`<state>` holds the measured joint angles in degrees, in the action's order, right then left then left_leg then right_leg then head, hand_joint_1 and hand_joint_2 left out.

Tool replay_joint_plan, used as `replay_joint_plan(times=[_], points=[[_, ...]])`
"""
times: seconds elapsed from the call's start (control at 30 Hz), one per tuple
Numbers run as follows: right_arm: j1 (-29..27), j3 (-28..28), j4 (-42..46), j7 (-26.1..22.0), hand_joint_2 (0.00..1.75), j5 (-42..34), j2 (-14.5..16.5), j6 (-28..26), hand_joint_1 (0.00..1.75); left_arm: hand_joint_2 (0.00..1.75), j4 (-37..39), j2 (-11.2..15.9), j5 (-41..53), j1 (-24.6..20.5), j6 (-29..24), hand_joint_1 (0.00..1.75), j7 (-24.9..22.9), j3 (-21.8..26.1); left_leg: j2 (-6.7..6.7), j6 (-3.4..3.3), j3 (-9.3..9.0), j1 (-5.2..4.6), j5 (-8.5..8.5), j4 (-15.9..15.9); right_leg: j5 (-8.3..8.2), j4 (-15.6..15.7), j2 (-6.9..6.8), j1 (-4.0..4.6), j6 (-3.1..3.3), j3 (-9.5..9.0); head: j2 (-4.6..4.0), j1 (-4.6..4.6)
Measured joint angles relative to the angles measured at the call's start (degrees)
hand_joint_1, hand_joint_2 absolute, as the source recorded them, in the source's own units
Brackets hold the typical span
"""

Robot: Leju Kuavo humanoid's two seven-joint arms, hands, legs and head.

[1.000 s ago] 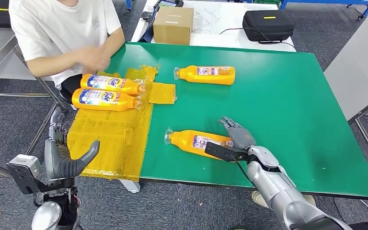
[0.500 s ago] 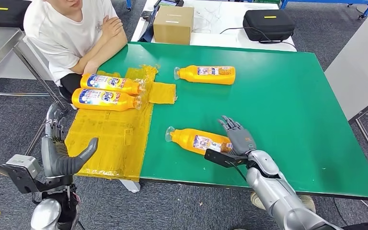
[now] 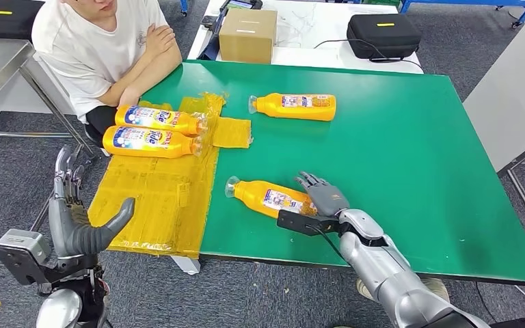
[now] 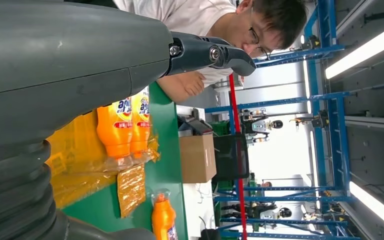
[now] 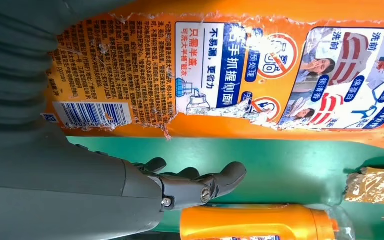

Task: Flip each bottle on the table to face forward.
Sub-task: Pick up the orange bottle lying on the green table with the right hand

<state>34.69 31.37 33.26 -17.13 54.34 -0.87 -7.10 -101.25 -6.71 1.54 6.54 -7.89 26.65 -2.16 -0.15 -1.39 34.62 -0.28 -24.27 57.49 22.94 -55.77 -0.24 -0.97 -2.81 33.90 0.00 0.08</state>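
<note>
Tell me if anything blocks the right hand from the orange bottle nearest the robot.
Nothing visible does. The right hand is already at the base end of the orange plastic bottle lying on the green table, back label up.

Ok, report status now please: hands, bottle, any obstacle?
Right hand on near bottle, back label up. Left hand open, off table. Nothing blocking.

Near bottle (image 3: 268, 198) base end hidden behind right hand (image 3: 322, 198)
</note>
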Motion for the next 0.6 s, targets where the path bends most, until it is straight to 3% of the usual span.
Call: replay_joint_plan(times=[0.6], points=[[4.68,3.09,-1.69,4.38,1.75,-0.02,1.61,1.01,0.00,1.75,-2.18,0.00,0.72,0.88,0.17,0.00,0.57,0.55,-0.01,0.00,0.03,0.00,0.01,0.00,-0.01,-0.01,0.00,0.00,0.02,0.03,0.00,0.01]])
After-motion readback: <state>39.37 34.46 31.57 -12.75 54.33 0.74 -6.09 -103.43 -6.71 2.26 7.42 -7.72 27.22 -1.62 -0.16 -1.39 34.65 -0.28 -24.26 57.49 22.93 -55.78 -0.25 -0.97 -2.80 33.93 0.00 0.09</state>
